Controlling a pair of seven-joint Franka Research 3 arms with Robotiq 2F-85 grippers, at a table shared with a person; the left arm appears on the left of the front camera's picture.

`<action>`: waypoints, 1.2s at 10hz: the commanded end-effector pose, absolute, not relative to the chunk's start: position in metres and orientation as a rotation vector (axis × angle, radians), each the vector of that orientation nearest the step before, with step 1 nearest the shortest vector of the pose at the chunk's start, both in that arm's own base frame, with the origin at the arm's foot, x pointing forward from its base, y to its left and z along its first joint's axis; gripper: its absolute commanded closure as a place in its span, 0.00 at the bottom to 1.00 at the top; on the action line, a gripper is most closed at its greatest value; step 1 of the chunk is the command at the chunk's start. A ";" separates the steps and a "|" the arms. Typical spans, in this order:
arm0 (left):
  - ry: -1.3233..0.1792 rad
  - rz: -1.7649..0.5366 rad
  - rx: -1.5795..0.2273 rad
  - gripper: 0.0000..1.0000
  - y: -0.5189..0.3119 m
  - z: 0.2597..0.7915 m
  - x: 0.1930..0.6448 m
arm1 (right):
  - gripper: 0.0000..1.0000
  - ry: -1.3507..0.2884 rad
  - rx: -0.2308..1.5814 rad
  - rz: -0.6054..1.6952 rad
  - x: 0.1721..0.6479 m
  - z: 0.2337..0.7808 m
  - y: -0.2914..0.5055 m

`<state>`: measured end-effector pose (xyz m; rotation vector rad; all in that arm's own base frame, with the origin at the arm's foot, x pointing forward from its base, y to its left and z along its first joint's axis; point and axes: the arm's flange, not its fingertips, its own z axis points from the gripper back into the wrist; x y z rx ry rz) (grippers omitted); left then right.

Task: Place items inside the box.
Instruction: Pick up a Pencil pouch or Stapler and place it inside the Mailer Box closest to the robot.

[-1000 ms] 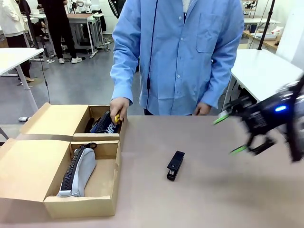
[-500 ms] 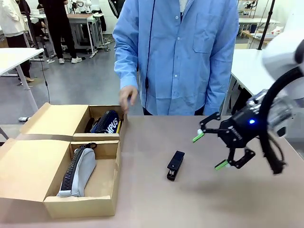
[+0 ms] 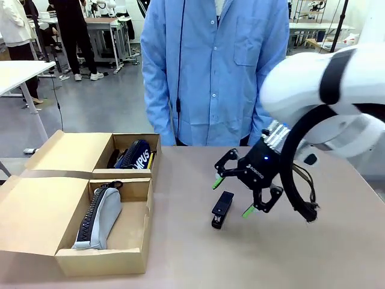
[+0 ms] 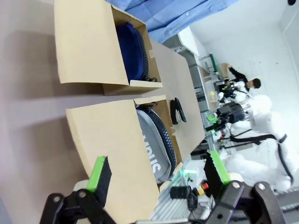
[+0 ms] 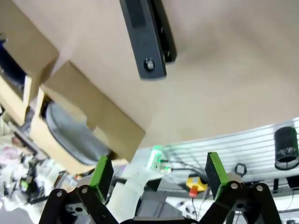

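While the front view reads "MPUS" on the navy pouch [image 3: 133, 155], the left wrist view catches lettering on the grey pouch [image 4: 148, 140]. Left gripper [image 4: 158, 169] and right gripper [image 3: 233, 196]: fingers spread apart, the right near a black stapler [image 3: 222, 209].

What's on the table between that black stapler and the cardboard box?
Nothing: the front view shows bare table between the stapler and the box.

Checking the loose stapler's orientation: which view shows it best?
The front view: the stapler lies whole on the table. The right wrist view crops it at the top edge; the left wrist view shows it small.
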<state>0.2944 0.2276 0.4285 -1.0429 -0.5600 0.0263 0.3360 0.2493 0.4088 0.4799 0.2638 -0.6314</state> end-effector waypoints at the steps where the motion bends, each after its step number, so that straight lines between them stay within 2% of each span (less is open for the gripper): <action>1: -0.593 0.017 -1.062 0.00 0.227 0.430 0.294 | 0.00 0.224 0.373 -0.599 0.367 0.394 0.264; 3: -0.593 0.017 -1.062 0.00 0.227 0.430 0.294 | 0.00 0.192 0.272 -0.592 0.383 0.376 0.276; 5: -0.593 0.017 -1.062 0.00 0.227 0.430 0.294 | 0.00 0.151 0.254 -0.569 0.395 0.354 0.290; 7: -0.593 0.017 -1.062 0.00 0.227 0.430 0.294 | 0.00 0.187 0.184 -0.569 0.406 0.325 0.308; 12: -0.593 0.017 -1.062 0.00 0.227 0.430 0.294 | 0.00 0.172 0.161 -0.586 0.405 0.318 0.310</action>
